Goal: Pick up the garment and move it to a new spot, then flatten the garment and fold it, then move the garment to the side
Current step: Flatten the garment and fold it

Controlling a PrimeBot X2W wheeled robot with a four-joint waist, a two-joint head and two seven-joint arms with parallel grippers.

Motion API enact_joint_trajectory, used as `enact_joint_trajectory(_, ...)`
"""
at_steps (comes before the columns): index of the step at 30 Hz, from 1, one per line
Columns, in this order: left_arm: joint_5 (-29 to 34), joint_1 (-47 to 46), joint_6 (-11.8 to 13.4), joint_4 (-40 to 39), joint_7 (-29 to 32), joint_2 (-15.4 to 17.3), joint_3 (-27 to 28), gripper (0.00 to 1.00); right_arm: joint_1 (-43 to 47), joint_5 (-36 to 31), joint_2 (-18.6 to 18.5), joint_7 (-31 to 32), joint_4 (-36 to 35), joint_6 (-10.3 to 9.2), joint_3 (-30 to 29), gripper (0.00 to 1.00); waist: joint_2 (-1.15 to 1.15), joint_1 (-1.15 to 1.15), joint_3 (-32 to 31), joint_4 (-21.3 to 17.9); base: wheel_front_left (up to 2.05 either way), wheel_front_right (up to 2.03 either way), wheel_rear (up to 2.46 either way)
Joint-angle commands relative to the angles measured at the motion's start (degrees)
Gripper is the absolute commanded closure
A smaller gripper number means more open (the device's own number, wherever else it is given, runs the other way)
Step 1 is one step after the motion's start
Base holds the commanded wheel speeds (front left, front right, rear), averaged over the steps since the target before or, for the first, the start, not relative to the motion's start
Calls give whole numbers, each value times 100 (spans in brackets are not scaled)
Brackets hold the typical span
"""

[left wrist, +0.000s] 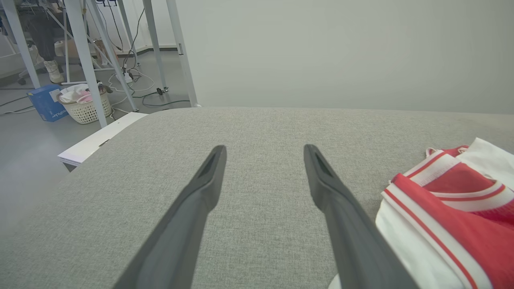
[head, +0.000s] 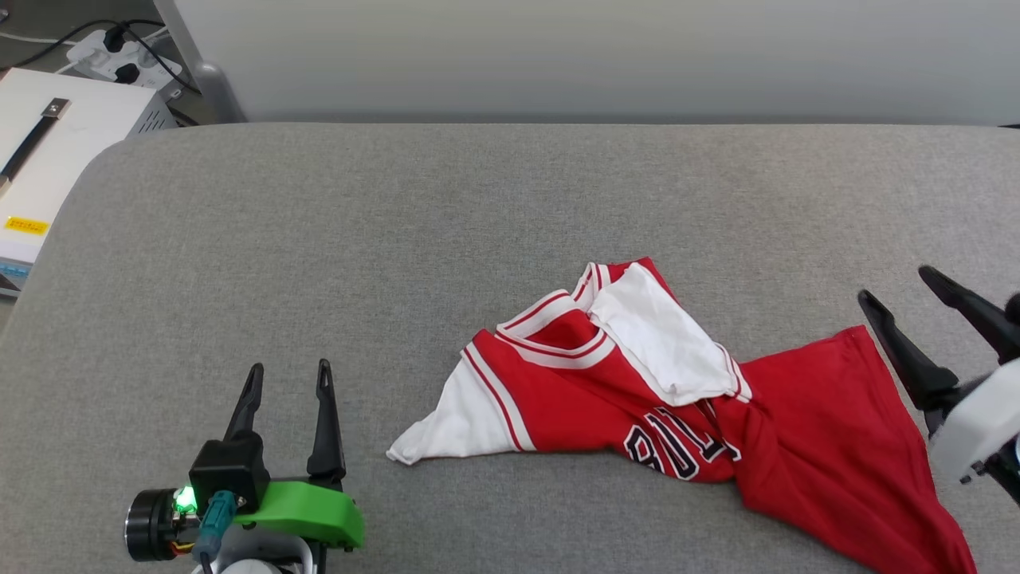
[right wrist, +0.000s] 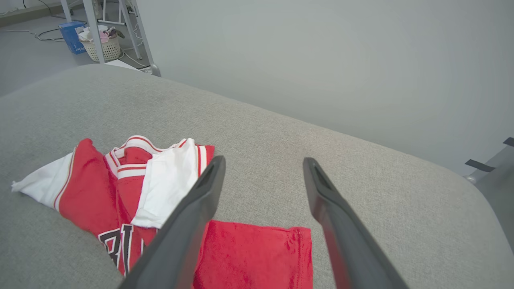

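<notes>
Red and white cloth lies crumpled on the grey fabric-covered table (head: 398,223): the garment (head: 606,383) sits in the nearer right part of it, unfolded and bunched. One white sleeve (head: 454,426) points toward our left, and the other (head: 661,339) is flopped over the chest. The striped collar (head: 550,315) faces the far side. The red body (head: 829,446) trails off twisted toward our right and the near edge. Part of the black, white-edged lettering (head: 677,446) shows in a fold.

Our left gripper (head: 290,367) hovers near the lower left, well apart from the jersey in the head view. Its fingers are spread wide with nothing between them. In the left wrist view the same gripper (left wrist: 264,148) looks across bare grey fabric, with the garment (left wrist: 461,216) off to its right side.

Our right gripper (head: 896,285) is just beside the right edge of the red body, fingers also wide apart and empty. In the right wrist view, this gripper (right wrist: 264,159) is above the garment (right wrist: 92,188), and the red hem (right wrist: 261,249) lies between and under the fingers. They do not touch the cloth.

Off the table's left corner stand a white box (head: 48,159) and a power strip (head: 119,56). A woven basket (left wrist: 86,106) and a blue box (left wrist: 45,102) sit on the floor beyond.
</notes>
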Motion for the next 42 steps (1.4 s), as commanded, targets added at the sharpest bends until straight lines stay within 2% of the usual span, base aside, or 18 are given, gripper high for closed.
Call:
enact_joint_trajectory(1,44,-110,-13,-29,-34,-24,-27,0,-351,-43,-102,132,-87,-4,231,0,0,0,61,26,0,0,0)
enact_joint_trajectory(6,15,-233,4,-71,-34,-24,-109,0,-1493,200,-515,878,-105,-4,1424,0,0,0,255,110,0,0,0)
enact_joint_trajectory(7,-7,-322,22,-88,-34,-25,-149,0,-2086,466,-699,1362,-32,-4,2130,0,0,0,384,171,0,0,0)
enact_joint_trajectory(16,-97,-563,93,-121,-34,-25,-292,0,-3456,1210,-887,2599,619,-4,4032,0,0,0,823,394,0,0,0)
enact_joint_trajectory(17,-138,-651,129,-129,-34,-25,-338,0,-3765,1324,-811,2629,894,-4,4468,0,0,0,980,460,0,0,0)
enact_joint_trajectory(19,-166,-708,150,-132,-34,-25,-381,0,-3939,1357,-736,2595,1161,-4,4741,0,0,0,1083,505,0,0,0)
enact_joint_trajectory(20,-201,-783,179,-126,-34,-25,-437,0,-4147,1390,-584,2526,1648,-4,5213,0,0,0,1216,554,0,0,0)
enact_joint_trajectory(27,-235,-896,229,-69,-34,-25,-497,0,-4158,1737,-402,2375,2667,-4,5996,0,0,0,1285,611,0,0,0)
enact_joint_trajectory(28,-231,-847,253,-47,-34,-25,-455,0,-4193,1868,-337,1967,2709,-4,6086,100,0,0,1194,550,0,0,0)
enact_joint_trajectory(29,-226,-820,257,-35,-34,-25,-435,0,-4215,1912,-331,1761,2698,-4,6094,100,0,0,1136,518,0,0,0)
enact_joint_trajectory(30,-210,-740,260,-15,-34,-25,-392,0,-4238,2120,-335,1169,2622,-4,5977,100,0,0,970,407,0,0,0)
enact_joint_trajectory(35,-191,-620,258,-16,-34,-25,-365,0,-4052,2588,-456,352,2355,-4,5567,100,0,0,727,241,0,0,0)
enact_joint_trajectory(42,-142,-454,228,-23,-34,-25,-341,0,-3393,3483,-684,-624,2157,-4,4685,100,0,0,572,21,0,0,0)
